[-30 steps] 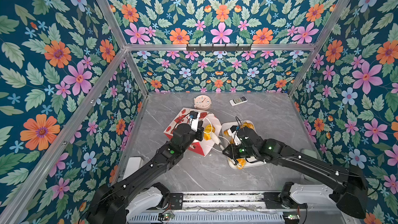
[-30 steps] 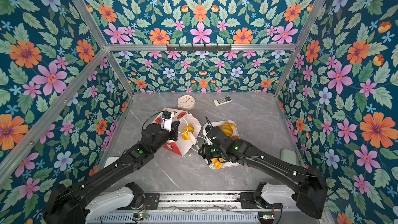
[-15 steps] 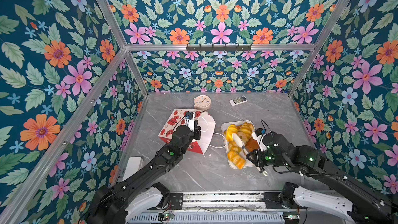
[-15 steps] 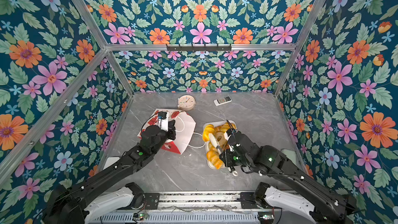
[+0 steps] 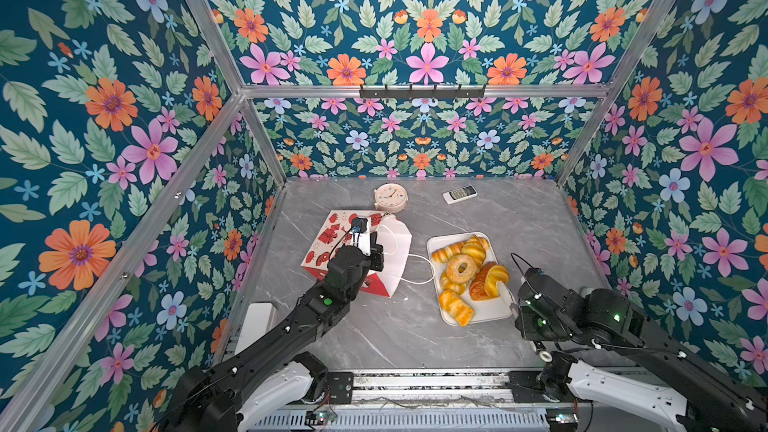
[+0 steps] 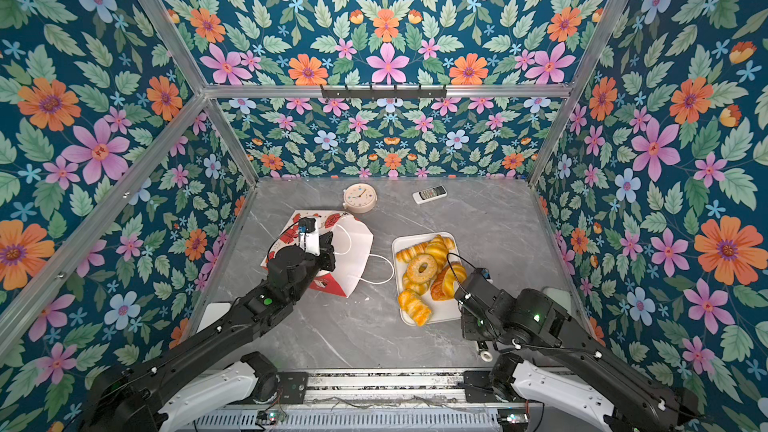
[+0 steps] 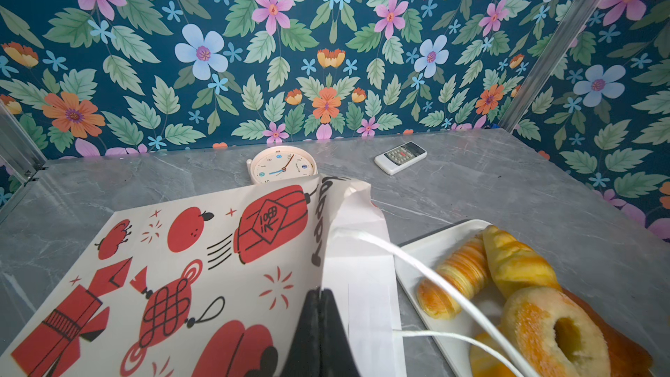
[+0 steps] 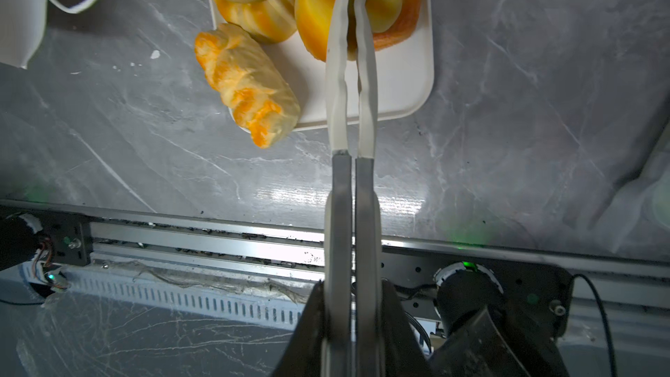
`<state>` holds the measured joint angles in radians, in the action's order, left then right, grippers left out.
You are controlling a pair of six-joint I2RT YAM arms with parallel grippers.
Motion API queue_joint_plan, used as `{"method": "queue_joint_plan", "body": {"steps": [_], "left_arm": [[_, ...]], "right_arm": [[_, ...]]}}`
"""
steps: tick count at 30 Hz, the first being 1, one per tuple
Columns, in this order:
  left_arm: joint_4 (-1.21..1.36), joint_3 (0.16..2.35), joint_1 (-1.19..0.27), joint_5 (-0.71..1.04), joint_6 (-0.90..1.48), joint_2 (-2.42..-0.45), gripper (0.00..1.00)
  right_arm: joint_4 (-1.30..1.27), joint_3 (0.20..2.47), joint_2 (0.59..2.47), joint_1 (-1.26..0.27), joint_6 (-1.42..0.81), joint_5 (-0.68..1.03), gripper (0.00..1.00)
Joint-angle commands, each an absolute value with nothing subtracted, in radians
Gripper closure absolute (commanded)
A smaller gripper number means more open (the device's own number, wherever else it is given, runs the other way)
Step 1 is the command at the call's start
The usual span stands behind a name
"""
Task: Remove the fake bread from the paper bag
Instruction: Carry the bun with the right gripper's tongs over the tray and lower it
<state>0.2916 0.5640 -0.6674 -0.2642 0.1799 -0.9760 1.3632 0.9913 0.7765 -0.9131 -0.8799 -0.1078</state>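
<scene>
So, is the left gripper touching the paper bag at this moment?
Touching. In the left wrist view the left gripper is shut on the edge of the paper bag; the paper runs straight in between its closed black jaws.

Matt paper bag, glossy bread, perhaps plastic tray

Found paper bag at nine o'clock of tray, fake bread piled on it, clock and remote toward twelve.

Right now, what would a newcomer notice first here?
The glossy bread heaped on the white tray, right of the bag. The left gripper pinches the bag's edge; the right gripper holds tongs whose tips touch a bun on the tray.
</scene>
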Motion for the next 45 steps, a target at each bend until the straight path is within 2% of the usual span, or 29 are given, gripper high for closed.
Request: {"method": "queue_joint_plan", "body": {"steps": [1,14,25,30,34,45], "left_arm": [[0.340,0.560,-0.667,-0.270,0.181,-0.971,1.00],[0.357,0.540,-0.666,-0.266,0.183,-0.971,1.00],[0.364,0.535,-0.666,-0.262,0.180,-0.974,1.00],[0.367,0.543,-0.666,-0.259,0.178,-0.986,1.00],[0.363,0.551,-0.665,-0.253,0.176,-0.994,1.00],[0.316,0.592,-0.666,-0.166,0.134,-0.985,1.00]], "right_arm": [[1.374,0.955,0.758,-0.914,-0.943,-0.125,0.84],[1.294,0.889,0.779,-0.930,-0.962,-0.023,0.84],[1.257,0.867,0.848,-0.969,-0.967,-0.008,0.82],[1.256,0.848,0.836,-0.969,-0.977,-0.015,0.64],[1.249,0.849,0.803,-0.968,-0.989,-0.032,0.57],[1.279,0.944,0.655,-0.969,-1.002,-0.210,0.56]]}}
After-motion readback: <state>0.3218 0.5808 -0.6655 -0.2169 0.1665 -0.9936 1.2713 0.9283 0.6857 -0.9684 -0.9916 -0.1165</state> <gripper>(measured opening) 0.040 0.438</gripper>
